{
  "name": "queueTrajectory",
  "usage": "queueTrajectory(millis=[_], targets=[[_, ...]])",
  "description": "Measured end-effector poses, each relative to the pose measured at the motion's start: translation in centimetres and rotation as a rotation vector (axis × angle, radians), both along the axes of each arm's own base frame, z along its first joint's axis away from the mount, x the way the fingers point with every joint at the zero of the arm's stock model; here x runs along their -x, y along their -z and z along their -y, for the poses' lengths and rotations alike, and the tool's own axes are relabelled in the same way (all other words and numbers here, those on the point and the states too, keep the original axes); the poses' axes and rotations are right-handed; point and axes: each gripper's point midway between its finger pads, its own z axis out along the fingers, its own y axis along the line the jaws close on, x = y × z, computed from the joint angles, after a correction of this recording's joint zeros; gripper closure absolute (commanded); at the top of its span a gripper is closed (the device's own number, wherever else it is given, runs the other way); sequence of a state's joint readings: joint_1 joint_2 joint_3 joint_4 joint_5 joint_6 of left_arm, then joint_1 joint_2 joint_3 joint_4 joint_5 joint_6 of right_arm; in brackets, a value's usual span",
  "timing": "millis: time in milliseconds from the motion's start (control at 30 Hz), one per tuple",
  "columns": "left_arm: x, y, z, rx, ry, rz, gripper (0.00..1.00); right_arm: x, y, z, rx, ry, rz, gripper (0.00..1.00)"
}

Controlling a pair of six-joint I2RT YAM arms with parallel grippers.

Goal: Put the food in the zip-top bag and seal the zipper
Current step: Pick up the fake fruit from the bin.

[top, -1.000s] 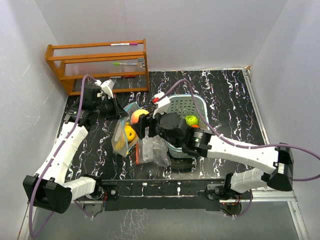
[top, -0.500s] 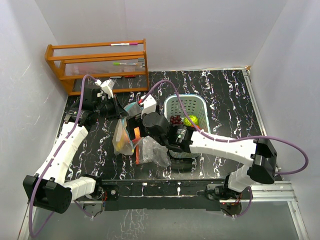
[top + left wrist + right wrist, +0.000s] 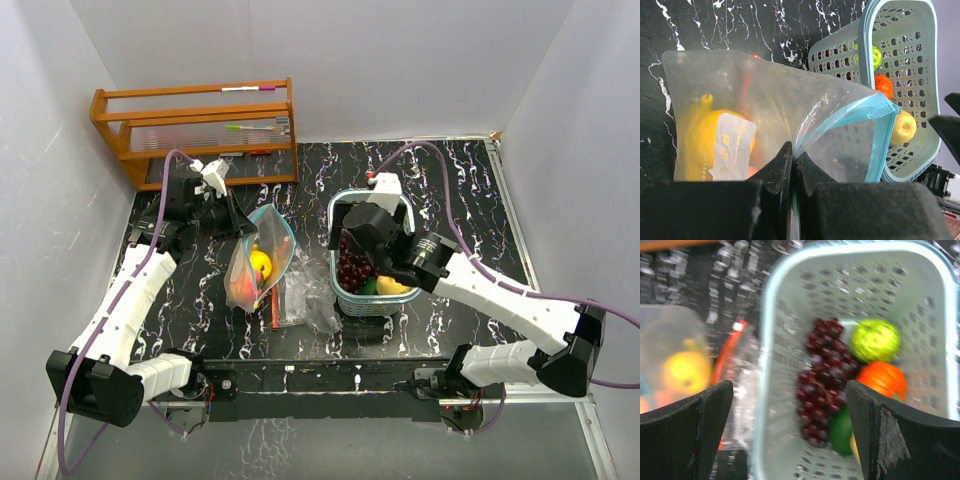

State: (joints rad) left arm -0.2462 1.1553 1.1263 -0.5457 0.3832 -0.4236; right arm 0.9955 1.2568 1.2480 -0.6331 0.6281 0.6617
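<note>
The clear zip-top bag (image 3: 252,272) with a blue zipper lies open left of the teal basket (image 3: 404,214). It holds a yellow round fruit (image 3: 260,264), which also shows in the left wrist view (image 3: 710,142). My left gripper (image 3: 241,227) is shut on the bag's rim (image 3: 794,156) and holds the mouth open. My right gripper (image 3: 352,250) is open and empty, hovering over the basket (image 3: 880,285). Below it lie dark purple grapes (image 3: 825,375), a bumpy green fruit (image 3: 875,340), an orange-red fruit (image 3: 882,380) and a darker green piece (image 3: 842,432).
A wooden rack (image 3: 195,125) with pens stands at the back left. A second crumpled clear bag (image 3: 308,300) with a red strip lies between the zip-top bag and the basket. White walls close in the left, back and right.
My right gripper carried a round fruit to the bag's mouth, let it go there, and swung back right over the basket, now open. The left arm has not moved.
</note>
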Motion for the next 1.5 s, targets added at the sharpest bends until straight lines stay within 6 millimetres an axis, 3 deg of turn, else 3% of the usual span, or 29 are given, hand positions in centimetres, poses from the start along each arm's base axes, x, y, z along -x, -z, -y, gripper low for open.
queueTrajectory(millis=[133, 300, 567, 1000, 1067, 1267, 1500], targets=[[0.1, 0.3, 0.0, 0.000, 0.002, -0.006, 1.00, 0.2, 4.6, 4.4, 0.107, 0.106, -0.136, 0.02], [0.0, 0.2, 0.1, 0.004, 0.005, -0.002, 1.00, 2.4, 8.8, 6.6, 0.228, 0.128, -0.295, 0.02], [0.0, 0.1, 0.2, 0.008, 0.008, 0.002, 1.00, 4.3, 11.1, 8.8, 0.340, 0.156, -0.416, 0.02], [0.1, 0.2, 0.2, 0.010, 0.013, -0.001, 1.00, 4.5, 15.6, 10.4, 0.528, 0.200, -0.538, 0.01], [0.1, 0.2, 0.3, 0.011, 0.014, -0.001, 1.00, 4.6, 16.3, 10.5, 0.545, 0.200, -0.553, 0.10], [0.1, 0.2, 0.3, 0.011, 0.014, -0.001, 1.00, 4.6, 16.4, 10.6, 0.548, 0.203, -0.556, 0.54], [0.1, 0.2, 0.3, 0.011, 0.014, -0.001, 1.00, 4.3, 15.0, 10.0, 0.518, 0.193, -0.546, 0.59]])
